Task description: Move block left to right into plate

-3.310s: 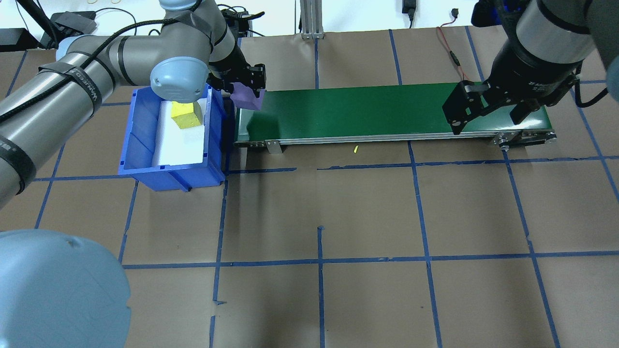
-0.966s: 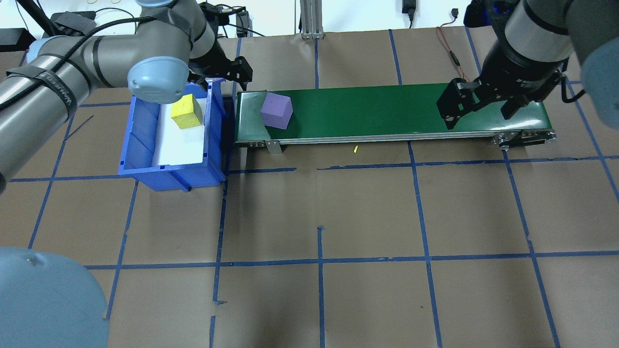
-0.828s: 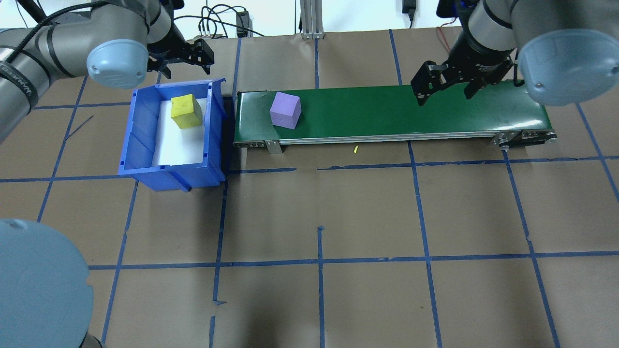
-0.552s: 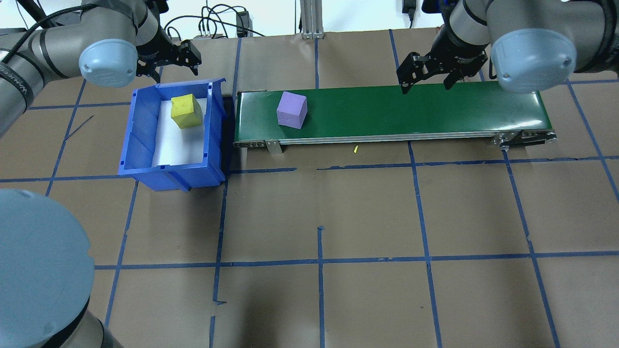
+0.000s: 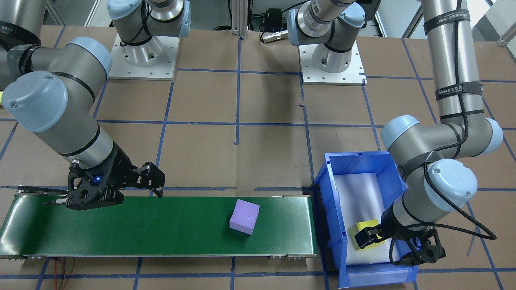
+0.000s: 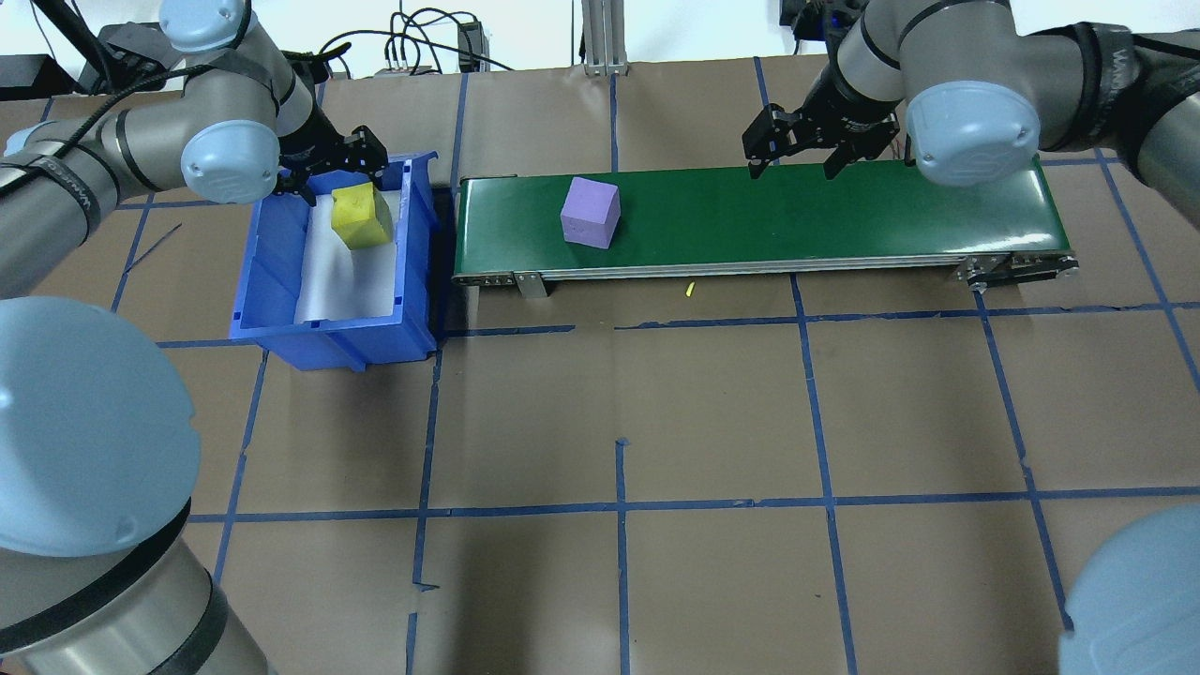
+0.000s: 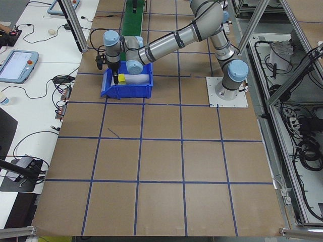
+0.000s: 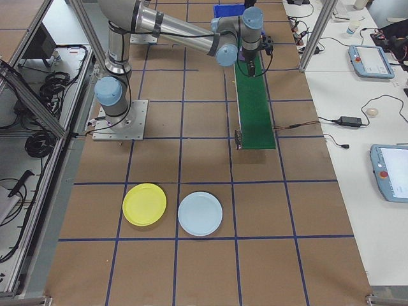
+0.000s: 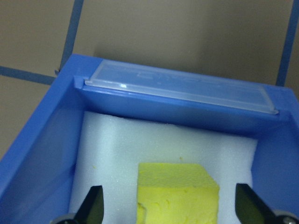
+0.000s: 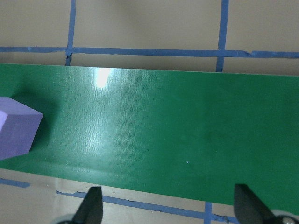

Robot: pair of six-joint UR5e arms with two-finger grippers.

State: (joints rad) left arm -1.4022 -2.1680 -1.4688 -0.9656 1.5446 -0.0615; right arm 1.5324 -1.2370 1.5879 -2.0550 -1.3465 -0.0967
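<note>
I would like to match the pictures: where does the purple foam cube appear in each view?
Exterior front-facing: purple foam cube right of centre on the green conveyor belt.
Overhead exterior: cube on the belt's left part, near the blue plastic bin.
Exterior left: cannot tell; the belt is far and mostly hidden.
Exterior right: not visible, hidden behind the arm.
Left wrist-mounted: not in it.
Right wrist-mounted: cube at the left edge.
Shared landmark: the green belt.

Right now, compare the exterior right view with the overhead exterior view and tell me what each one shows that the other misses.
Only exterior right shows the yellow plate and a pale blue plate beside it on the table, plus one arm base.

Only overhead exterior clearly shows the purple block on the belt, the yellow block in the blue bin, and the open left tool.

Both show the green conveyor and the right tool above it.
</note>
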